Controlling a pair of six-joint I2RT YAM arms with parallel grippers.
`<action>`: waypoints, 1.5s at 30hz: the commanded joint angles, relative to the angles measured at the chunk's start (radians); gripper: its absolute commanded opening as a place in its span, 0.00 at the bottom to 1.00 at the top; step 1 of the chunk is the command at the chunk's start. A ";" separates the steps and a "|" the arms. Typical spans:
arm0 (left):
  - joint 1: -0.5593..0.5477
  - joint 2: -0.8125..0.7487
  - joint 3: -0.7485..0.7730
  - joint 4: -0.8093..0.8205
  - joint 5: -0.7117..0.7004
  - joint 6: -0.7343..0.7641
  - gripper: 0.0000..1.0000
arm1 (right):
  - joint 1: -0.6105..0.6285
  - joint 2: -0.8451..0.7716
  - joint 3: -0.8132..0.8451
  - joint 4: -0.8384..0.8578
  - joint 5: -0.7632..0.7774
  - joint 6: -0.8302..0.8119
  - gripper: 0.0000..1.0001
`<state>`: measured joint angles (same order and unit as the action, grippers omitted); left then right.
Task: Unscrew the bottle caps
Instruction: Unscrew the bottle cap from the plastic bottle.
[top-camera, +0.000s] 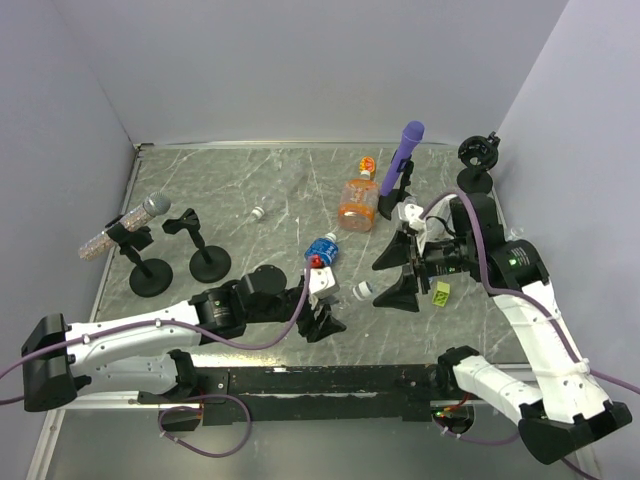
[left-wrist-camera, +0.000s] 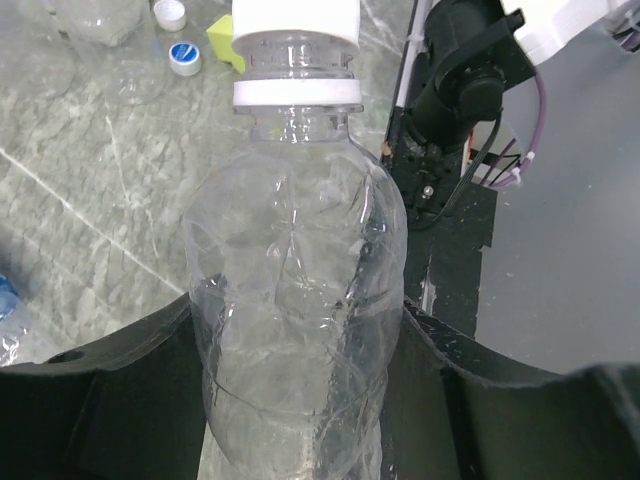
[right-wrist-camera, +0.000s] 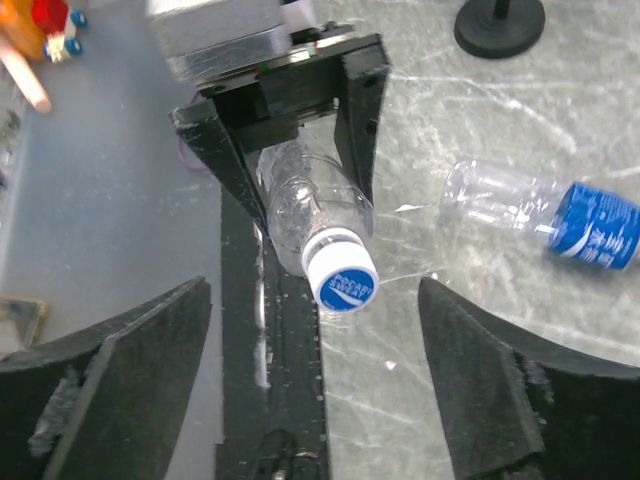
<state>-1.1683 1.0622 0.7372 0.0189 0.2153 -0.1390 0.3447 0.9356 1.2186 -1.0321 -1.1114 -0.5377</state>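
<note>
By the near edge of the table (top-camera: 270, 190) the left gripper (left-wrist-camera: 298, 305) pinches the clear bottle (right-wrist-camera: 300, 205), its cap (right-wrist-camera: 343, 283) pointed at the spread-open jaws of the right gripper (right-wrist-camera: 315, 290), which I reckon must next clamp and twist.

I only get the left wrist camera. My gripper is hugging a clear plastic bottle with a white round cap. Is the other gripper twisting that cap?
Observer: No. The right wrist view shows the right gripper open, straddling the round plastic cap of your clear plastic bottle without touching it.
Operator: Is the cap white on top too?
Observer: No, its top is blue with white writing.
Operator: Any more bottles around?
Observer: Yes. The top view shows a squarish orange plastic bottle far across the grey table, beside a purple stick.
</note>
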 joint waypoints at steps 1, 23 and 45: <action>0.002 -0.045 -0.025 0.042 -0.045 0.003 0.17 | -0.030 0.025 -0.002 0.056 0.008 0.151 0.94; 0.002 0.004 0.002 0.085 -0.074 0.021 0.17 | -0.010 0.138 -0.070 0.090 -0.033 0.297 0.80; 0.001 0.009 -0.002 0.098 -0.074 0.016 0.17 | 0.020 0.167 -0.065 0.053 -0.050 0.226 0.27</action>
<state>-1.1683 1.0763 0.6960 0.0669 0.1421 -0.1322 0.3565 1.1042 1.1381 -0.9638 -1.1160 -0.2722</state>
